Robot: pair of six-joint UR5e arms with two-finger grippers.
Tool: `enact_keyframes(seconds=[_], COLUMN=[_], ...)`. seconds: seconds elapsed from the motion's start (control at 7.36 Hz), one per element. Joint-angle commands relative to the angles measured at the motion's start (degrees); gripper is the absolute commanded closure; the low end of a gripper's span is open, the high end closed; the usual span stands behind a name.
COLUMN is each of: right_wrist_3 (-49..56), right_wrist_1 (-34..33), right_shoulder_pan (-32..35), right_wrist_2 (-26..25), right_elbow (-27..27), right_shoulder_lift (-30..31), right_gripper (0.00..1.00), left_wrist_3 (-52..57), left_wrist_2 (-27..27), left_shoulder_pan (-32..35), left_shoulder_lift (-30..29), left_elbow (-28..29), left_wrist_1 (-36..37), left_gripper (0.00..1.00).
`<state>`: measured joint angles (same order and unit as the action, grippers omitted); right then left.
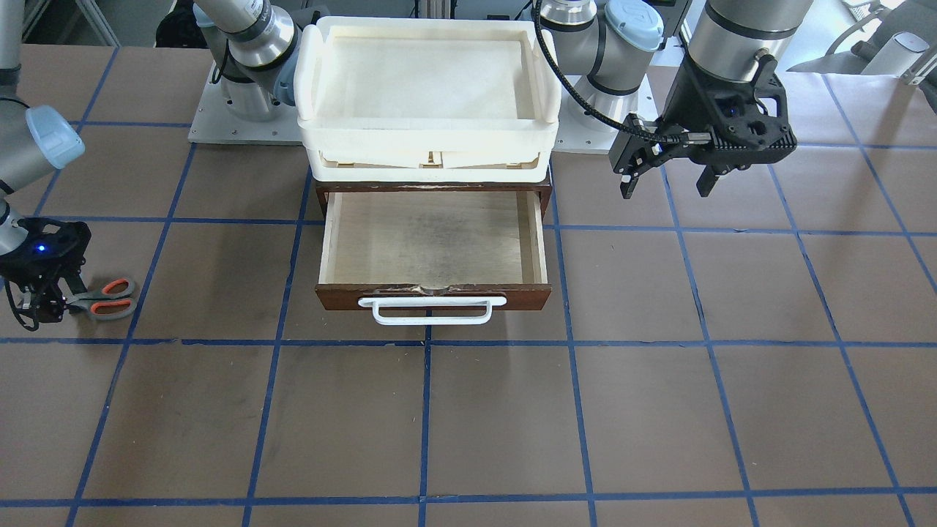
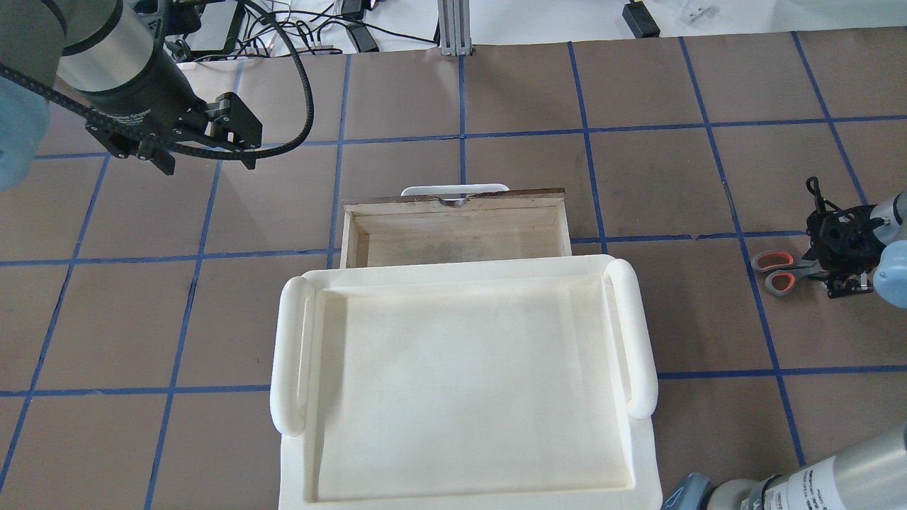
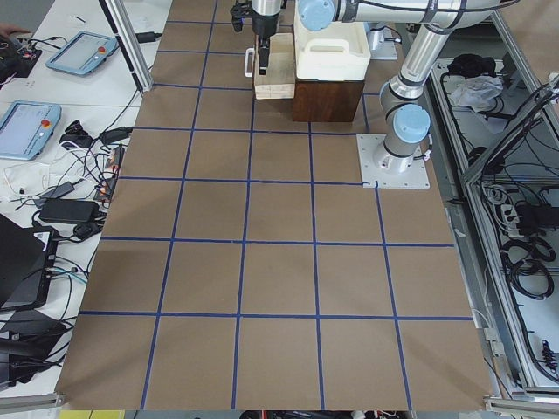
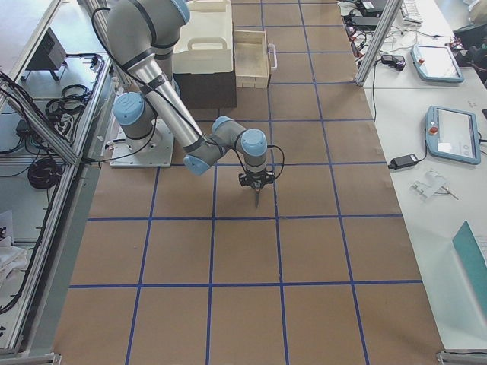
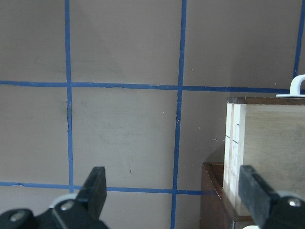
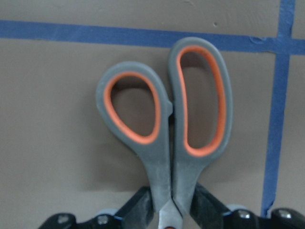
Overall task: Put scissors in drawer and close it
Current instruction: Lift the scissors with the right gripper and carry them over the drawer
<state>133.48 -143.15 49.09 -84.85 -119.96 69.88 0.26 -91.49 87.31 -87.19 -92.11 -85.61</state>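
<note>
Grab step: scissors pinched at the neck in right gripper, far left of front view. Left gripper splayed, upper right. Next: carry to pulled-out drawer mid-frame, drop in.

Arms: the left arm and the right arm are round silver-grey metal tubes with darker grey bands at the joints.
Joint caps: round, pale blue.
Base plates: flat pale grey metal with small screws near the edges.
Cable: black and ribbed, running along the left arm.
Left gripper: black, boxy body with cut-outs, and two flat black fingers, each with a silver screw head at its root.
Right gripper: black, open-framed, with a small blue light glowing on its body and silver screws by the fingers.
Markings: white print on the left arm's black wrist band, too small to read.
</note>
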Motion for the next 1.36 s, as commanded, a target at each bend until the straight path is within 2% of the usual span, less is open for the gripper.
enact_keyframes(seconds=[0.0, 0.54, 0.68, 0.95, 1.22], right_wrist_3=[-0.6, -3.0, -3.8, -9.8, -17.7], right_wrist_1=[-0.2, 2.2, 7.4, 23.8, 32.5], right_shoulder_pan=[0.3, 1.8, 4.4, 10.1, 19.7], right_wrist_2=[0.1, 1.2, 2.6, 2.5, 1.1], right_elbow=[0.9, 4.6, 8.0, 17.5, 24.7], right_shoulder_lift=[0.1, 0.6, 1.5, 5.9, 8.2], right_gripper=[0.85, 0.85, 0.85, 0.89, 0.9], left_wrist_3=[0.0, 0.0, 0.0, 0.0, 0.0], left_wrist_2=[0.0, -1.1, -1.1, -1.1, -1.1], left_shoulder_pan=[0.1, 0.1, 0.1, 0.1, 0.1], left_shoulder_lift=[-0.1, 0.0, 0.0, -0.1, -0.1], left_elbow=[0.0, -0.1, 0.0, 0.0, 0.0], left_wrist_1=[0.0, -0.2, -0.2, -0.1, -0.1], left_gripper=[0.0, 0.0, 0.0, 0.0, 0.0])
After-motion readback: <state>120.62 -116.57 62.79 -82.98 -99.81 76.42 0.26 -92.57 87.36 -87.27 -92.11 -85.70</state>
